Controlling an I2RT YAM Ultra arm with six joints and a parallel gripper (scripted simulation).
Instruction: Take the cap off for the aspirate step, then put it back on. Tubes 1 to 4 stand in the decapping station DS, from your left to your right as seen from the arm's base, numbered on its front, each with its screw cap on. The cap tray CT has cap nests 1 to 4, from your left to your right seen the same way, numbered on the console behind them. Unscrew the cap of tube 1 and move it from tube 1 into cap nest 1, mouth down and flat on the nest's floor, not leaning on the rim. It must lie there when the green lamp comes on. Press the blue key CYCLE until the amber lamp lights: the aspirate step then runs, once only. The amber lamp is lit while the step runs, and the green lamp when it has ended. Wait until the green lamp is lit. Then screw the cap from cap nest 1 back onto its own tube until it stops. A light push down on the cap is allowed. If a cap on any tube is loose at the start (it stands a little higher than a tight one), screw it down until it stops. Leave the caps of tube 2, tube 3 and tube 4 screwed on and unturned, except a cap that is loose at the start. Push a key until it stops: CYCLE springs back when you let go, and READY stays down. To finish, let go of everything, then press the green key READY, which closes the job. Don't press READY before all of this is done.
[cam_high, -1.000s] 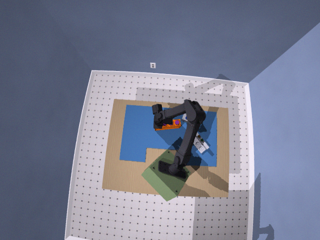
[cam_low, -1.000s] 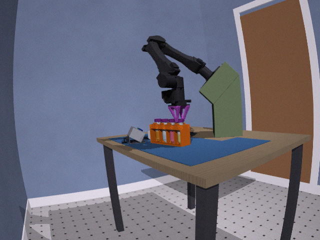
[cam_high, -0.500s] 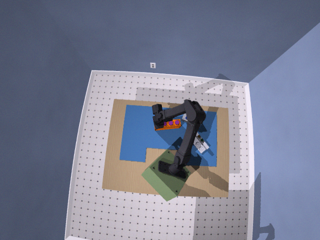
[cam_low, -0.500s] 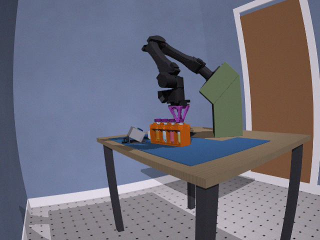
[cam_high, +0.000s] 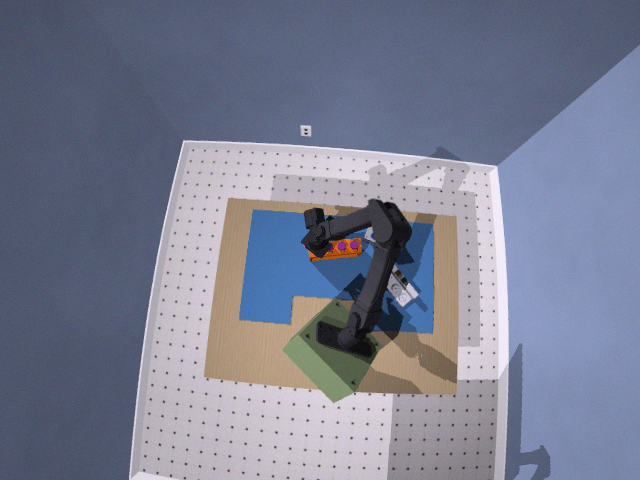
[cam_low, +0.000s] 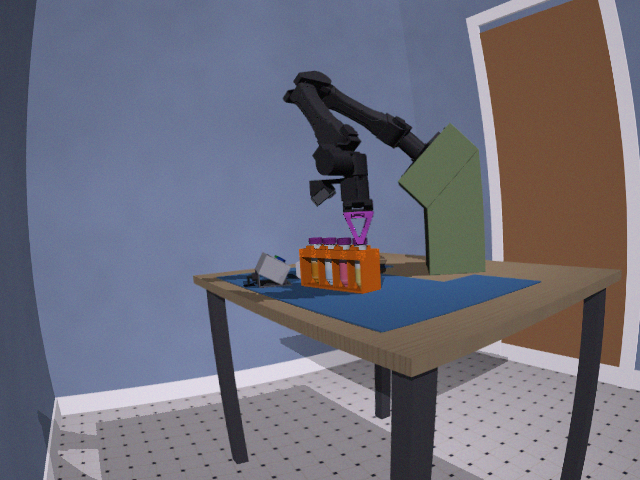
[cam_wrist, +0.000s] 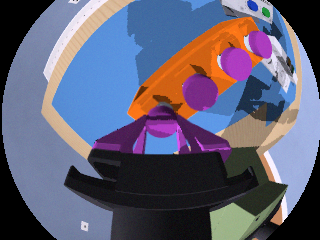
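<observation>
Wood-grained matt table (cam_low: 465, 330), flat matt blue mat (cam_low: 413, 302), and seemingly smooth plastic orange decapping station (cam_low: 368, 272).
</observation>
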